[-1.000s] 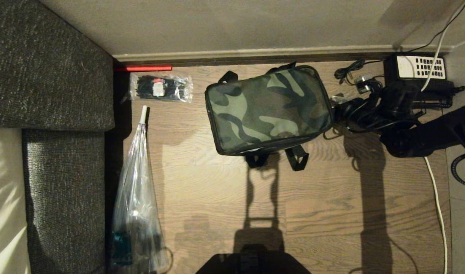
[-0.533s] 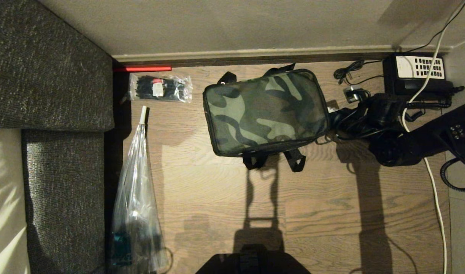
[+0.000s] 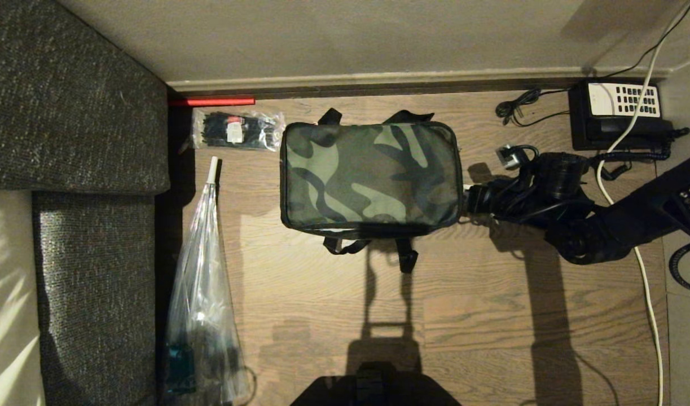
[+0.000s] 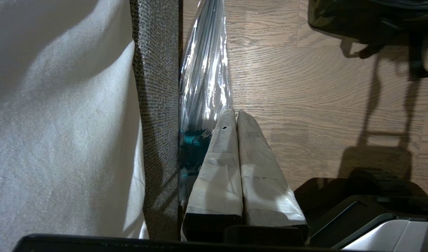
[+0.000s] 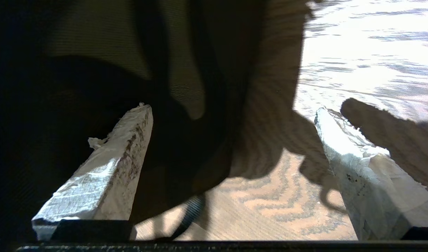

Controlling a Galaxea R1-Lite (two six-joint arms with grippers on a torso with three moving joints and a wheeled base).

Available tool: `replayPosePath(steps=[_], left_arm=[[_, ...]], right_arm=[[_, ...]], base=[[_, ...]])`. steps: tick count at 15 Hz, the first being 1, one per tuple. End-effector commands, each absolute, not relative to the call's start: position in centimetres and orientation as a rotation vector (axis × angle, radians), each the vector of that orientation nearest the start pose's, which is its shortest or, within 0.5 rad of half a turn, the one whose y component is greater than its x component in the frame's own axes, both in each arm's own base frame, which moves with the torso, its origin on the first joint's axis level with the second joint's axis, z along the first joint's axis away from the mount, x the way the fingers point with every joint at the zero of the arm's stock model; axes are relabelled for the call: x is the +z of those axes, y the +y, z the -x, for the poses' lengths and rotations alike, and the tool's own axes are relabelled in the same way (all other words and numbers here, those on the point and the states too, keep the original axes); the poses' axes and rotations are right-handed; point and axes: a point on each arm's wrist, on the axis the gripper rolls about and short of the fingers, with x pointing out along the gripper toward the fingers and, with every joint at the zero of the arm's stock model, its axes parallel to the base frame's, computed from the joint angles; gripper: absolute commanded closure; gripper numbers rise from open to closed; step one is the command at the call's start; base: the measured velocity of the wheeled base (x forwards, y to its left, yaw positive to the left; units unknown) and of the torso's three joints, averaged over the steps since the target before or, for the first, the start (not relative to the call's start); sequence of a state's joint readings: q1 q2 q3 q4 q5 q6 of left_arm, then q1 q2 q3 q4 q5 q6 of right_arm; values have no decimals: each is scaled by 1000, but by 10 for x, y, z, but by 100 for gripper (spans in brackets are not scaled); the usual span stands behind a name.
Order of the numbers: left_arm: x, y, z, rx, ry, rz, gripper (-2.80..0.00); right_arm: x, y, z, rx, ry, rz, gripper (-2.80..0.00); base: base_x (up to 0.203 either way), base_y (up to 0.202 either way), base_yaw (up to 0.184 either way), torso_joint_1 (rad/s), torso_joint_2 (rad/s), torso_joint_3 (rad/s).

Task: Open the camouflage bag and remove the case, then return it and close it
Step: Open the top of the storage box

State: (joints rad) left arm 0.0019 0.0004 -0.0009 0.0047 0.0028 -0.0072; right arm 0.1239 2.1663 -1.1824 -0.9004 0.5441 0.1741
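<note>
The camouflage bag (image 3: 370, 175) lies flat on the wooden floor with its lid down, long side parallel to the wall and black straps sticking out front and back. My right gripper (image 3: 471, 200) is low at the bag's right end, open. In the right wrist view one taped finger lies against the dark bag (image 5: 95, 52) and the other is over bare floor, so the right gripper (image 5: 232, 109) holds nothing. The case is out of view. My left gripper (image 4: 234, 113) hangs parked beside the sofa, shut and empty. A corner of the bag (image 4: 357, 17) shows far off in that view.
A black telephone (image 3: 621, 110) with a white keypad, tangled cords and a white cable (image 3: 649, 293) lie at the right. A clear packet of black ties (image 3: 237, 131), a red stick (image 3: 212, 101), a clear plastic sleeve (image 3: 203, 293) and the sofa (image 3: 68, 141) lie left.
The bag has slid left and turned from a slant to square with the wall. My right gripper has followed it leftward and nearer to me, staying open at its right end.
</note>
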Motion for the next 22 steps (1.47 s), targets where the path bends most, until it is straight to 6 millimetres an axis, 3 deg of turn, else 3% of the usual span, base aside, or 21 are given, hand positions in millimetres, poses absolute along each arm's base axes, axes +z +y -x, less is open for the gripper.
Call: replayPosePath(steps=[1,5,7,14,17,22], left_arm=[[75,0,23,6,3,8,0],[75,0,23,6,3,8,0],[75,0,23,6,3,8,0],[75,0,23,6,3,8,0],[75,0,23,5,5,8,0],[75,0,23,5,3,8,0]], right_arm=[[133,43,-415,622,136,-91,-280],[100,2,-384,599,244,13,-280],[102,-9,-367,648,262,23,-280],[161,14,-338,717,381,-494,-280],[171,19,-337,759,388,-551,-280],[169,26,-336,814,419,-560,-280]], base=[[0,0,0,0,0,0],[0,0,0,0,0,0],[0,0,0,0,0,0],[0,0,0,0,0,0],[0,0,0,0,0,0],[0,0,0,0,0,0]])
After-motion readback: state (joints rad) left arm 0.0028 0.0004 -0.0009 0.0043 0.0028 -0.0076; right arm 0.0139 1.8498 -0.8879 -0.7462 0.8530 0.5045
